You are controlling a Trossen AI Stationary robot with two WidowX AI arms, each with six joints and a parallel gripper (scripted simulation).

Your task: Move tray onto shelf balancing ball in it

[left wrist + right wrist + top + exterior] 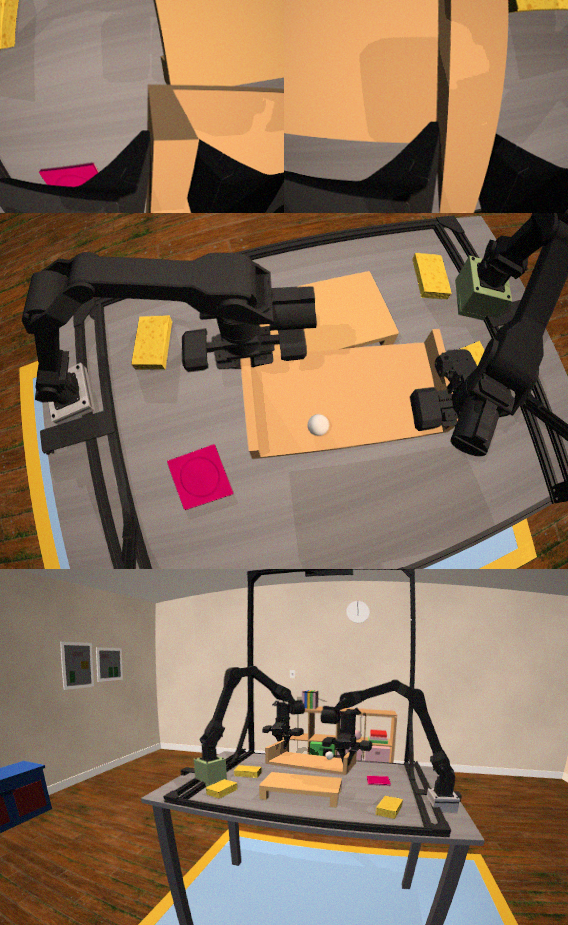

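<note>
The tray (360, 388) (300, 763) (233, 116) (322, 71) is held above the table beside the shelf, not over most of it. The white ball (319, 425) (329, 755) rests on the tray floor, near the long edge away from the shelf. The low orange shelf (350, 303) (300, 783) (219, 43) stands on the table. My left gripper (245, 353) (347, 751) (162, 137) is shut on one end wall of the tray. My right gripper (446, 405) (283, 736) (452, 129) is shut on the opposite end wall; the arm partly hides it in the top view.
One yellow sponge (152, 342) (389, 806) lies on the left arm's side. Two more, one sponge (432, 275) (221, 788) and another sponge (474, 352) (248, 771), lie on the right arm's side. A magenta square (200, 477) (378, 780) (71, 176) lies near the tray's left end.
</note>
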